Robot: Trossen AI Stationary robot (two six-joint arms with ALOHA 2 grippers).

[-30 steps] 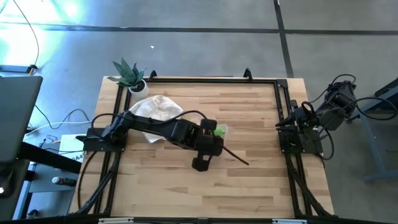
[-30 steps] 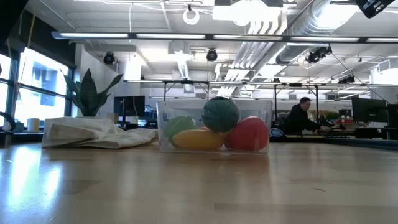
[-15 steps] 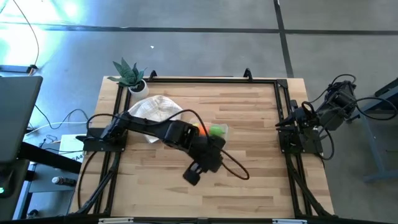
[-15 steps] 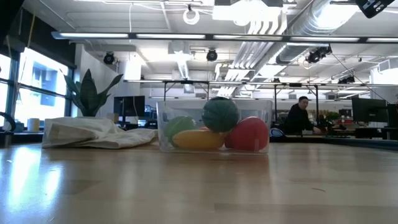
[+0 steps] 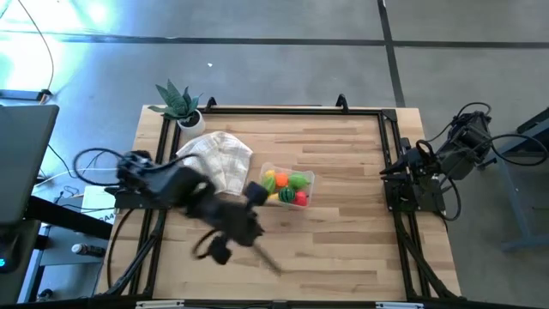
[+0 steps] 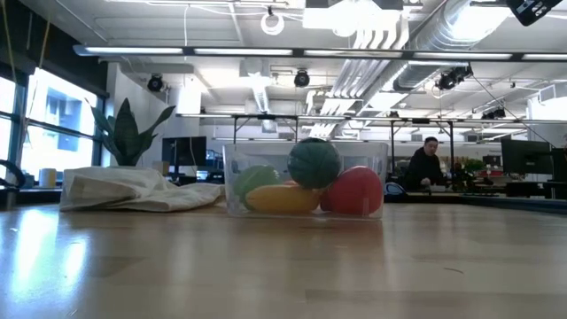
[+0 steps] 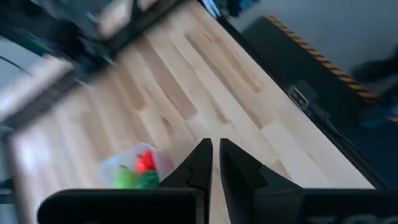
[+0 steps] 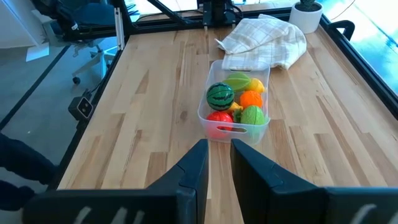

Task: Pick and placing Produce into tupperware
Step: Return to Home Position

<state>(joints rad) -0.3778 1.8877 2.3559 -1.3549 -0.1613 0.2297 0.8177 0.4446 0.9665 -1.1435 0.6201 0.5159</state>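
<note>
Over the bench's [image 6: 283,266] front, the left end effector [image 7: 214,143] is hanging empty, fingers nearly touching. Mid-bench, the tupperware [image 6: 244,155] is holding every visible toy fruit [image 8: 220,95]. Packing looks finished, with only parking left. The right end effector [image 8: 219,144], slightly apart, is waiting at the right edge.

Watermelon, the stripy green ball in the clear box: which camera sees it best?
The right wrist view: the watermelon shows whole, stripes and all, in the tupperware. The low view shows its side through the clear wall. The high view shows only a speck, and in the left wrist view I cannot pick it out.
</note>
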